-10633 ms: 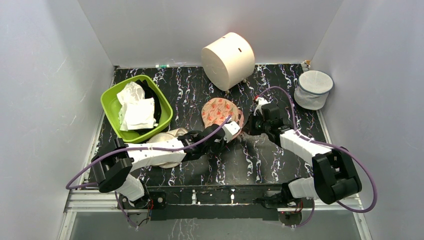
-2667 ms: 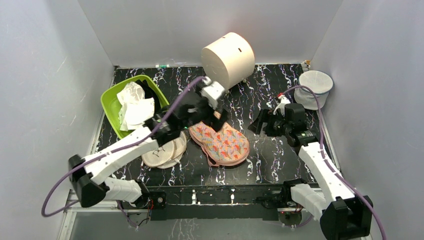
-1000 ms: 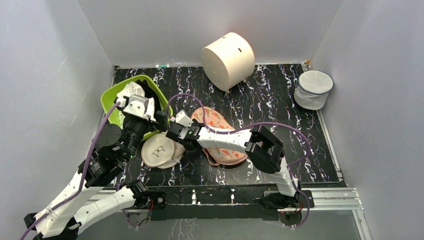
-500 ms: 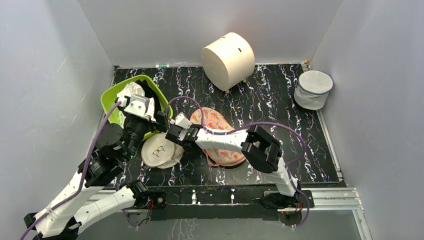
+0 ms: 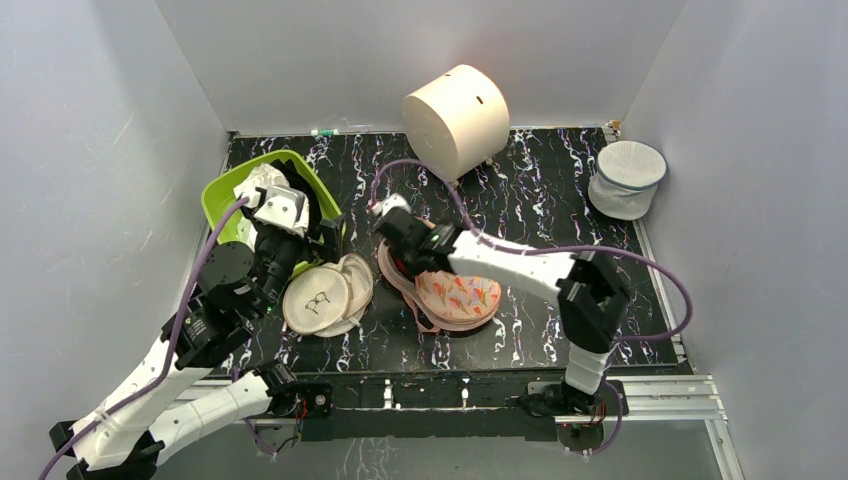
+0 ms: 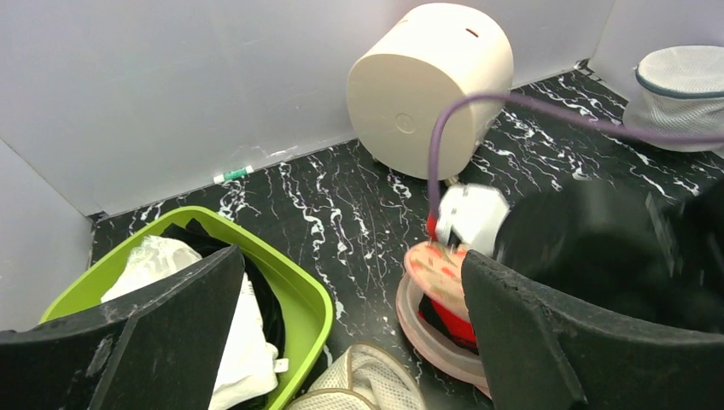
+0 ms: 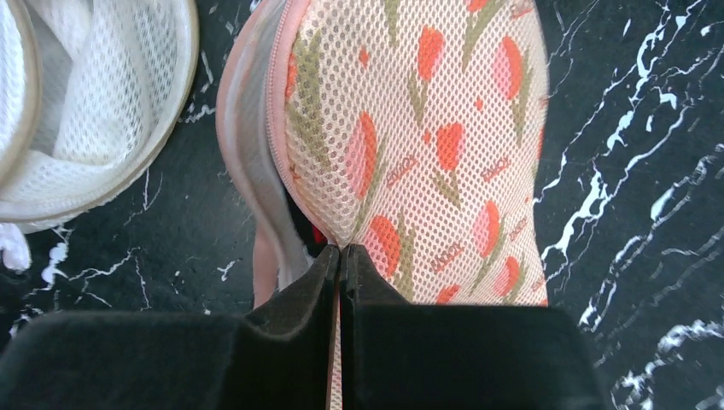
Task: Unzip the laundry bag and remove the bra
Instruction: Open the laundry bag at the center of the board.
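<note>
laundry bag [image 5: 455,292] lies flat on the surface with its zipper partly open. Right jaws are clamped tight on the rim of its floral top shell. bra [image 6: 457,325] shows as red in the gap directly under those jaws, inside the bag. Beige mesh discs [image 5: 318,300] sit just left of the right jaws. Left jaws are spread wide with nothing between them, green tub [image 6: 303,286] below.

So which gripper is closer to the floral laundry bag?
Right. The right gripper is pinched shut on the raised rim of the laundry bag; the left gripper hangs open off to its left, by the green tub, clear of it.
</note>
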